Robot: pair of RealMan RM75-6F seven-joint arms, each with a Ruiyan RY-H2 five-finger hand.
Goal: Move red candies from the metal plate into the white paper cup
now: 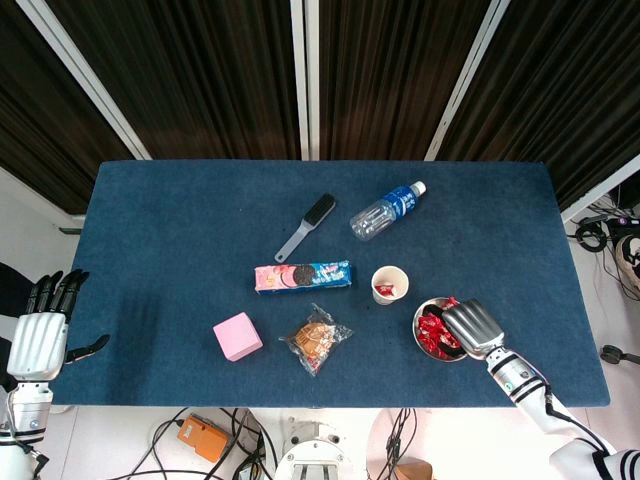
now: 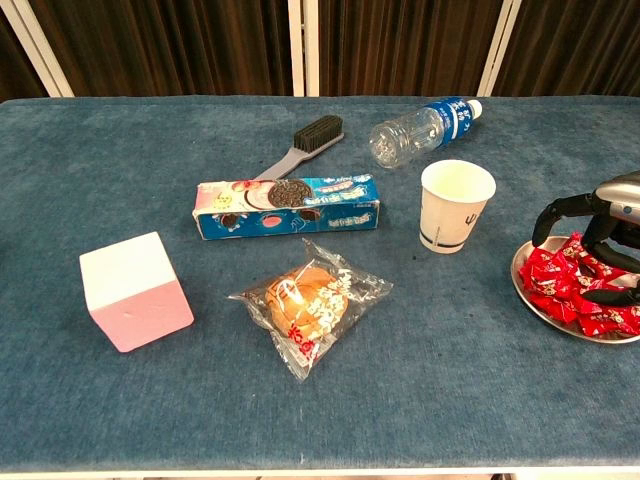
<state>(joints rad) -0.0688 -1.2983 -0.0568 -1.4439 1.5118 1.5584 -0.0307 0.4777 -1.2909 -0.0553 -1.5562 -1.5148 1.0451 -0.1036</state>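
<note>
The white paper cup (image 1: 390, 285) (image 2: 457, 205) stands upright right of centre, and the head view shows one red candy (image 1: 384, 291) inside it. A pile of red candies (image 1: 432, 332) (image 2: 570, 285) lies on the metal plate (image 1: 420, 312) (image 2: 538, 306) just right of the cup. My right hand (image 1: 472, 328) (image 2: 600, 240) hovers low over the plate, its fingers arched down and apart onto the pile; I see no candy lifted. My left hand (image 1: 38, 340) hangs off the table's left edge with its fingers straight, holding nothing.
A cookie box (image 1: 302, 276) (image 2: 288, 205) lies left of the cup. A brush (image 1: 308, 225) (image 2: 305, 142) and a plastic bottle (image 1: 386, 211) (image 2: 420, 130) lie behind it. A pink cube (image 1: 237, 336) (image 2: 135, 290) and a wrapped bun (image 1: 316, 339) (image 2: 308, 303) sit nearer the front edge.
</note>
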